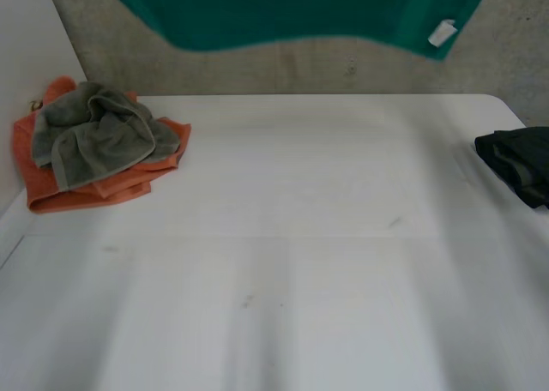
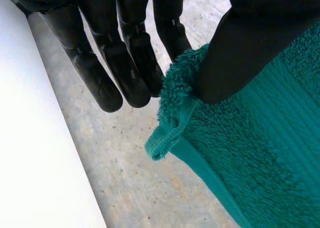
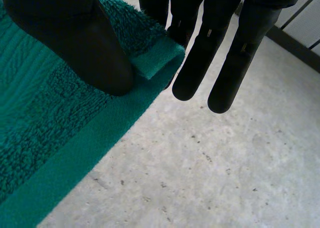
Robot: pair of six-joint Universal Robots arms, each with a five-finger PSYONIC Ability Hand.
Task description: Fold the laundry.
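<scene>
My left hand (image 2: 235, 53) pinches one towel (image 1: 292, 14) corner between thumb and straight fingers (image 2: 125, 68). My right hand (image 3: 75, 43) pinches another likewise, both raised high above the table.

A teal terry towel (image 1: 292, 14) hangs spread at 12 o'clock, a white tag (image 1: 442, 33) near its lower edge. The left hand (image 2: 125, 63) and the right hand (image 3: 220, 48) each pinch a hemmed corner. On the worktop (image 1: 283, 262), a crumpled grey towel (image 1: 99, 134) lies on an orange towel (image 1: 86, 189) at 10 o'clock. A black cloth (image 1: 519, 164) lies at 3 o'clock.
</scene>
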